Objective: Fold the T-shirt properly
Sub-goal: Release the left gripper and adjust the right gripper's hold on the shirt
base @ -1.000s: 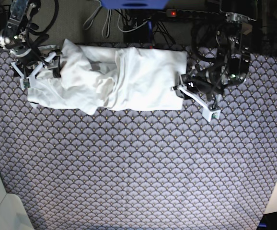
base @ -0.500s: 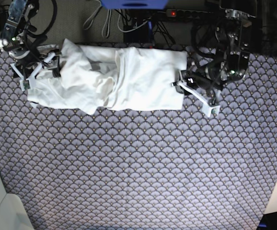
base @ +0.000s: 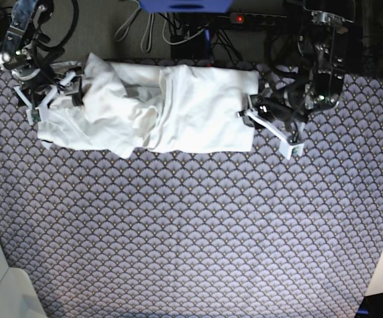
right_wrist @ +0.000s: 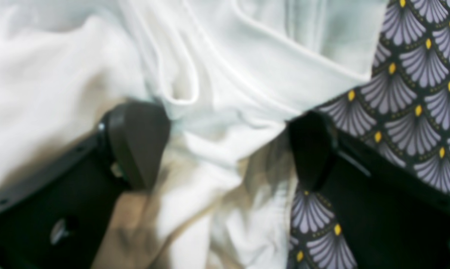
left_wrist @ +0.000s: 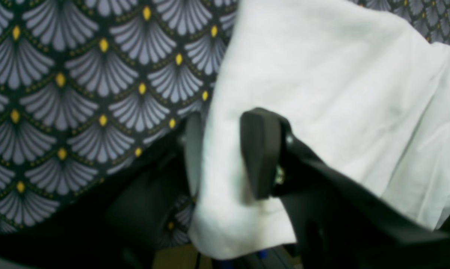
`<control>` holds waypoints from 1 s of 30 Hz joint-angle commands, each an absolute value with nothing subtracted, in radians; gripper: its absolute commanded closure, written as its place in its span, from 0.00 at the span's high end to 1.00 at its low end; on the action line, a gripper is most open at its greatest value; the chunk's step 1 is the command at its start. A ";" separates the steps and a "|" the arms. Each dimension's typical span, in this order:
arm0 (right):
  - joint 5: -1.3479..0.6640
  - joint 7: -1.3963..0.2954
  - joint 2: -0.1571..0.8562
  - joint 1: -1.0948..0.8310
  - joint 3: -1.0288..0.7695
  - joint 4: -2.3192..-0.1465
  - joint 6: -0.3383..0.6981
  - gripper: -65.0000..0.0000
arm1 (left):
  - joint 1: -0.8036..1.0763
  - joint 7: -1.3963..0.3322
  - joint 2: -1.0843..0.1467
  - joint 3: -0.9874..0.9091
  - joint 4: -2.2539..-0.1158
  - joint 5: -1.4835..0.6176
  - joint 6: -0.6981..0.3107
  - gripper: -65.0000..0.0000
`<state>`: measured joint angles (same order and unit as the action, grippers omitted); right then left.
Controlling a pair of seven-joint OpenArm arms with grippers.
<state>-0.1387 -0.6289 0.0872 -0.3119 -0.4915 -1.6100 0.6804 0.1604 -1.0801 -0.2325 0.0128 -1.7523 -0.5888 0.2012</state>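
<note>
t-shirt: we see it bunched lengthwise at the far edge of the patterned cloth.
left gripper: part open over the shirt's right hem, we judge for lifting.
right gripper: jaws apart, straddling left-end folds, nothing held yet.

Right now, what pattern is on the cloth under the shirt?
Grey-lilac fan scallops on black with yellow dots on the table cover; clearest in the left wrist view.

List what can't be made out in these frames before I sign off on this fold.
- Left wrist view: the left tool straddles the T-shirt hem; blur hides whether it spans one layer or several.
- Right wrist view: cloth bunched inside the open right tool hides which part of the shirt lies there.
- Base view: the sleeves and collar are lost in the shirt's own folds; both tools are too small to judge.
</note>
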 commanded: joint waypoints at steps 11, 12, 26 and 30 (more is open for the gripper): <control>-0.120 -0.710 0.096 -0.348 -0.492 -1.607 0.698 0.45 | 0.165 -1.072 -0.239 0.010 -1.778 -0.596 0.196 0.34; -0.120 -0.727 0.096 -0.348 -0.493 -1.607 0.698 0.41 | 0.165 -1.072 -0.239 0.010 -1.779 -0.596 0.196 0.34; -0.120 -0.786 0.101 -0.344 -0.493 -1.607 0.698 0.00 | 0.166 -1.073 -0.275 0.012 -1.781 -0.604 0.196 0.34; -0.120 -0.782 0.101 -0.343 -0.493 -1.613 0.698 0.00 | 0.168 -1.078 -0.280 0.008 -1.784 -0.604 0.196 0.34</control>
<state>-0.1875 -0.6888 0.0971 -0.3275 -0.4927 -1.6180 0.6952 0.1738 -1.0809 -0.2718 0.0135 -1.7615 -0.5961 0.1986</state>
